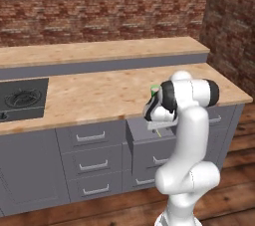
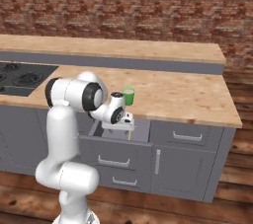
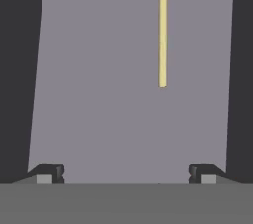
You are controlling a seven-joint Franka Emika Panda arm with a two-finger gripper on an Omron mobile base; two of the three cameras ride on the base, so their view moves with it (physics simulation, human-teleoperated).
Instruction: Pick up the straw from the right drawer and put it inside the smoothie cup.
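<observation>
Left base view. We see the right drawer (image 1: 149, 143) pulled out from the grey cabinet front below the wooden counter (image 1: 99, 93). The arm bends over it, and its gripper (image 1: 158, 129) hangs just above the drawer's opening. A short pale sliver of the straw (image 1: 158, 133) shows directly under the hand. The smoothie cup (image 1: 155, 89) stands on the counter, just behind the arm's wrist and partly hidden by it. A black cooktop (image 1: 22, 98) sits at the far left of the counter.

Right base view. We see the same drawer (image 2: 121, 136) open, with the gripper (image 2: 118, 125) poised over its interior. The straw (image 2: 129, 134) appears as a thin pale line near the drawer's front wall, below the hand. The cup (image 2: 128, 95) stands upright on the counter (image 2: 188, 97), close behind the drawer and apart from the hand.

Hand view. We look down onto the drawer's flat grey floor (image 3: 99, 94). The fingertips (image 3: 47, 172) stand wide apart, released, with nothing between them (image 3: 126, 173). The straw (image 3: 162, 35) lies on the floor ahead of the claw and toward its right finger, well clear of both tips; its far end is bent aside.
</observation>
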